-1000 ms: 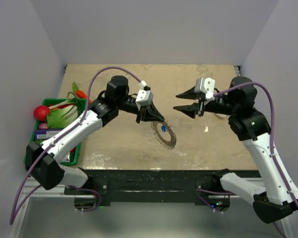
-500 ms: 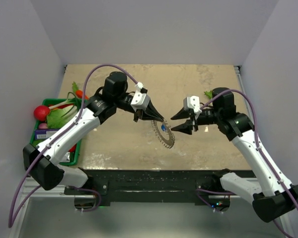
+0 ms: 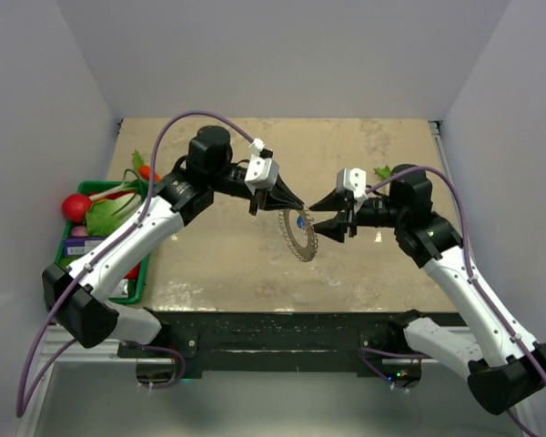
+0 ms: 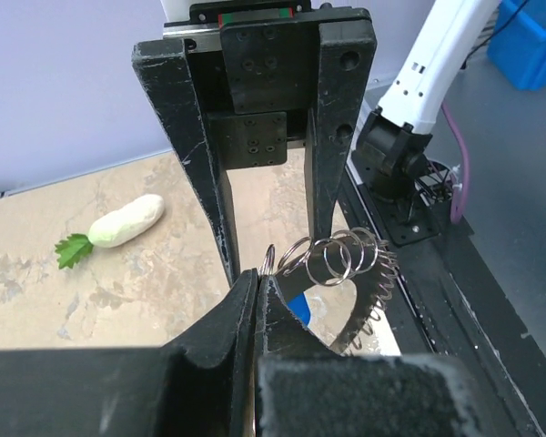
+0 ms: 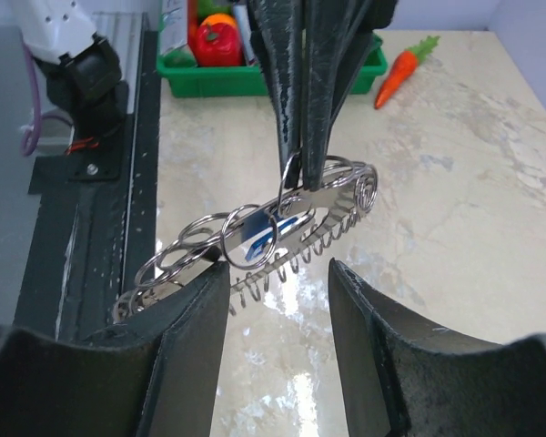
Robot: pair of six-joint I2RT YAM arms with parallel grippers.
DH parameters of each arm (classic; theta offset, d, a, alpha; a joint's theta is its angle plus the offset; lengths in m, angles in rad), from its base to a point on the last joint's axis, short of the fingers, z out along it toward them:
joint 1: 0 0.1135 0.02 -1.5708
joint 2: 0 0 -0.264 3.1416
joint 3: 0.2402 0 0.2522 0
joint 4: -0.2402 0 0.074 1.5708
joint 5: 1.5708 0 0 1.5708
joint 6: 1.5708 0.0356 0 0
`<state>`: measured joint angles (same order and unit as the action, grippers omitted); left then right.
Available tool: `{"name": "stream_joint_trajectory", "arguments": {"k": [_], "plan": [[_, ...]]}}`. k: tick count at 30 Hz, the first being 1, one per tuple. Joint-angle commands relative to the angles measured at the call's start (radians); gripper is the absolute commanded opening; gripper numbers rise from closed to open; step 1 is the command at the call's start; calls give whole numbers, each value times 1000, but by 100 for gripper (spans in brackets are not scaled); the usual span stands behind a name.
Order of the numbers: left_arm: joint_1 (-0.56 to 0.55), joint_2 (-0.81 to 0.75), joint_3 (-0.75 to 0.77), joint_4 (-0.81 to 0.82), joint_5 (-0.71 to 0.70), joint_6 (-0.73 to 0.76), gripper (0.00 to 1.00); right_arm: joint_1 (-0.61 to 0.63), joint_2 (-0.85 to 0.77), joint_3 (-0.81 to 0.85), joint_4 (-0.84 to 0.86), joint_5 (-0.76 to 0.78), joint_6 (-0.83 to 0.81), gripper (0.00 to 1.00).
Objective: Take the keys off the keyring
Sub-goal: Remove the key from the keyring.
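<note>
The keyring (image 3: 298, 238), a grey coiled loop strung with plain wire rings, hangs above the table from my left gripper (image 3: 294, 204). That gripper (image 4: 257, 276) is shut on one small ring at the keyring's (image 4: 350, 259) top. The blue-headed key (image 3: 301, 219) hangs inside the loop, and its blue head (image 4: 297, 310) peeks out beside my left fingers. My right gripper (image 3: 316, 221) faces it from the right. It (image 5: 278, 284) stands open just short of the keyring (image 5: 255, 232) and key (image 5: 266, 228), with nothing between its fingers (image 5: 193, 319).
A green tray (image 3: 98, 188) of toy food sits at the table's left edge, with a carrot (image 5: 400, 73) beside it. A white radish (image 4: 127, 221) with green leaves lies on the beige table (image 3: 227, 264) behind my right arm.
My right gripper has swung left, up to the keyring, opening a little wider. My left gripper has lifted the keyring slightly and tipped it more upright.
</note>
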<state>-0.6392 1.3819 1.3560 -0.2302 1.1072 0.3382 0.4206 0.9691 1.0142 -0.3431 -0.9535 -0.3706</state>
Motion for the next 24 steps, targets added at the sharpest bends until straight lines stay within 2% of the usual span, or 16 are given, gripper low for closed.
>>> {"name": "stream_joint_trajectory", "arguments": {"k": [1,6,15,17,18,21,24], "plan": [[1,2,6,153,-43,-135,0,3,13,-9,165,50,143,51],[-1,12,-4,195,-60,-174,0,6,29,-23,216,10,185,51],[0,12,-18,215,-64,-209,0,12,62,-23,302,62,248,48],[-1,11,-21,215,-64,-212,0,10,62,-28,309,78,249,42],[-1,9,-23,215,-64,-215,0,12,60,-29,311,82,249,34],[1,8,-24,215,-67,-215,0,12,54,-31,285,82,227,20],[3,3,-29,213,-75,-214,0,12,42,-26,251,78,196,11]]}}
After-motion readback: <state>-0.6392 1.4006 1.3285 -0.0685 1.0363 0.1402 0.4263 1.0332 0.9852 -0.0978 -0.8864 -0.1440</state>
